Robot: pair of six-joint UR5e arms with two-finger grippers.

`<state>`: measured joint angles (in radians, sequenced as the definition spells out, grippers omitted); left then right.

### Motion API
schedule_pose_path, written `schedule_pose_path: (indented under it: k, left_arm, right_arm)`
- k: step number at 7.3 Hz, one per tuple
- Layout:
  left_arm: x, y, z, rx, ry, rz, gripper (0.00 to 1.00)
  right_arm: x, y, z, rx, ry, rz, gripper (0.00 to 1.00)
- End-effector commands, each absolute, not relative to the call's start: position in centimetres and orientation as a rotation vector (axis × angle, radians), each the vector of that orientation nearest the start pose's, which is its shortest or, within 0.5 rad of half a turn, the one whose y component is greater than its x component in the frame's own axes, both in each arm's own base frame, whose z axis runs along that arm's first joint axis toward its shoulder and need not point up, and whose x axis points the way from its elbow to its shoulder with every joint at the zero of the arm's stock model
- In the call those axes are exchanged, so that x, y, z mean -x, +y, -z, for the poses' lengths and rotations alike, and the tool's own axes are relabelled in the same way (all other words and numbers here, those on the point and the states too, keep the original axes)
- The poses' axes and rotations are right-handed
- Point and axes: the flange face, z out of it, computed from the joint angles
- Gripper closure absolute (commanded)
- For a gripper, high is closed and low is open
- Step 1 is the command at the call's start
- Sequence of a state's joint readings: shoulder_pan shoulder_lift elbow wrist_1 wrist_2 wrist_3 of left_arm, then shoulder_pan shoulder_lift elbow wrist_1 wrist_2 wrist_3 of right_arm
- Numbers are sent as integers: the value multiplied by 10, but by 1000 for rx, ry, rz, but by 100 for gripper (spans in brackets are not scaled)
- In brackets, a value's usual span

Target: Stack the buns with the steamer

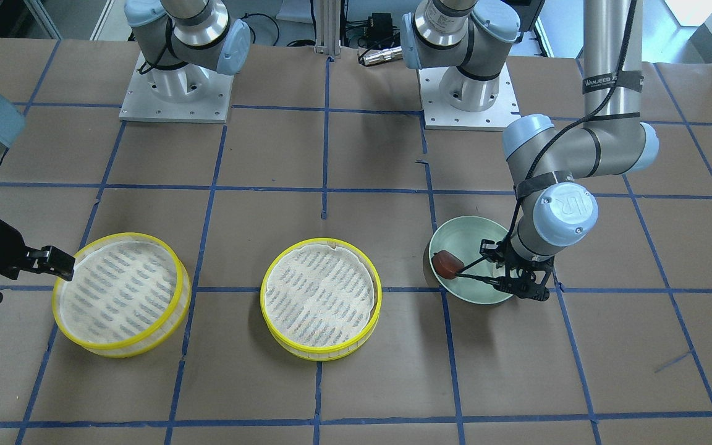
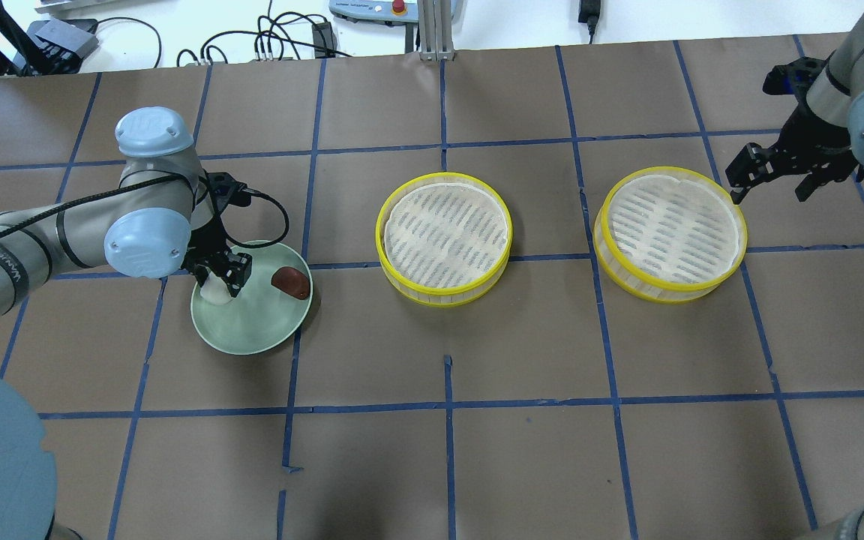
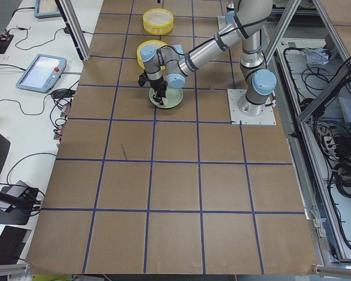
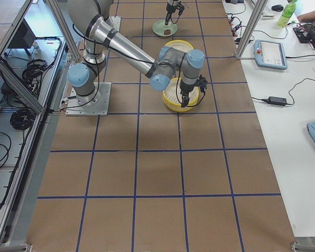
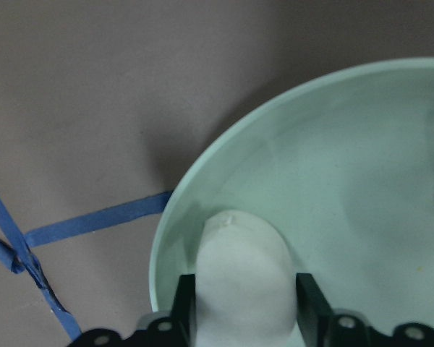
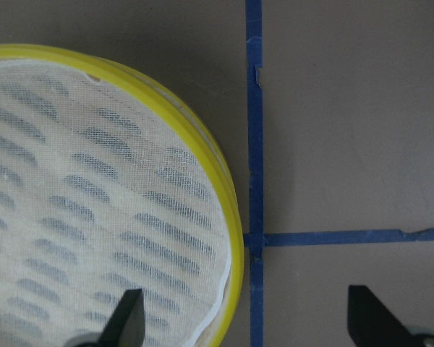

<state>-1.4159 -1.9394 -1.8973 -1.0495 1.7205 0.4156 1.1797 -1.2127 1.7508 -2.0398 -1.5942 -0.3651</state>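
My left gripper (image 2: 220, 276) is shut on the white bun (image 5: 242, 282), low over the pale green plate (image 2: 252, 334) near its left rim. The wrist view shows both fingers (image 5: 184, 303) pressed against the bun's sides. The reddish-brown bun (image 2: 290, 280) lies on the plate's far right part and also shows in the front view (image 1: 447, 264). Two yellow-rimmed steamer trays with white liners stand on the table, one in the middle (image 2: 443, 232) and one on the right (image 2: 670, 232). My right gripper (image 2: 769, 184) is open and straddles the right tray's outer rim (image 6: 231, 238).
The table is brown paper with a grid of blue tape lines (image 2: 447, 409). The two arm bases (image 1: 177, 93) stand at the robot's side of the table. Cables and a controller (image 2: 372, 9) lie beyond the table's far edge.
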Motion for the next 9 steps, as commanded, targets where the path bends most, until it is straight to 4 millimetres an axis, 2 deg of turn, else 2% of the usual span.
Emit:
schedule_pose_path:
  k: [1,2,3,4,6,7,8,9]
  left_arm:
    - [39,-566,-225,-342,3055,-201,87]
    - [53,-574,-239,-128,3153,-126,86]
    - [69,-579,-246,169,3295,-108,84]
    - [89,-581,-247,453,3383,-148,84]
    - [176,-573,-246,973,3460,-368,84]
    - [199,-581,-248,1145,3541,-427,84]
    - [216,-587,-245,1293,3502,-486,69]
    - [236,-589,-247,1313,3472,-503,26]
  right_arm:
    - [102,-588,-218,-58,3117,-170,1]
    - [100,-586,-215,-58,3112,-180,14]
    - [100,-586,-214,-56,3108,-181,53]
    - [100,-585,-213,-56,3108,-181,72]
    - [101,-588,-216,-51,3111,-167,93]
    - [103,-592,-223,-37,3129,-118,94]
    - [103,-592,-234,-49,3132,-102,95]
    - [101,-598,-252,-48,3137,-78,95]
